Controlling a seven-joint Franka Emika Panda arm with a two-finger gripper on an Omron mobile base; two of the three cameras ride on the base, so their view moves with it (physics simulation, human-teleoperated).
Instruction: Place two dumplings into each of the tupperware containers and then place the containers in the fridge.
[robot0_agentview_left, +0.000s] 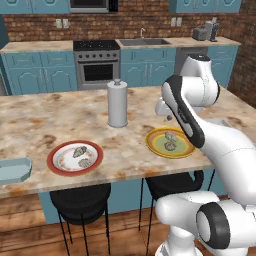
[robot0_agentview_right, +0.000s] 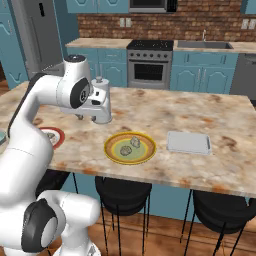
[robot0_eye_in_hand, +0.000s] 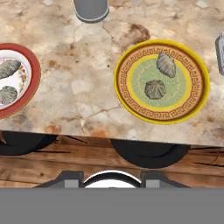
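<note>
Gripper (robot0_eye_in_hand: 111, 177) hangs high above the near edge of the island counter (robot0_agentview_left: 60, 115), looking down; its finger tips (robot0_eye_in_hand: 70, 177) barely show, and whether the jaws are parted or closed I cannot tell. Nothing visible between them.

Yellow plate (robot0_eye_in_hand: 162, 82) on the counter carries two dumplings (robot0_eye_in_hand: 166, 64), apart from each other. Red-rimmed plate (robot0_eye_in_hand: 17, 78) further along the counter carries the other two, one at (robot0_agentview_left: 80, 151).

Pale blue container (robot0_agentview_left: 14, 170) sits at the near counter edge, beyond the red-rimmed plate. Whitish container (robot0_agentview_right: 188, 142) lies flat beside the yellow plate on the opposite side. Both trays hold no dumplings.

Grey canister (robot0_agentview_left: 117, 104) stands upright behind the plates. Fridge (robot0_agentview_right: 41, 35) stands shut beyond the counter end. Black stools (robot0_agentview_left: 80, 202) under the overhang.
</note>
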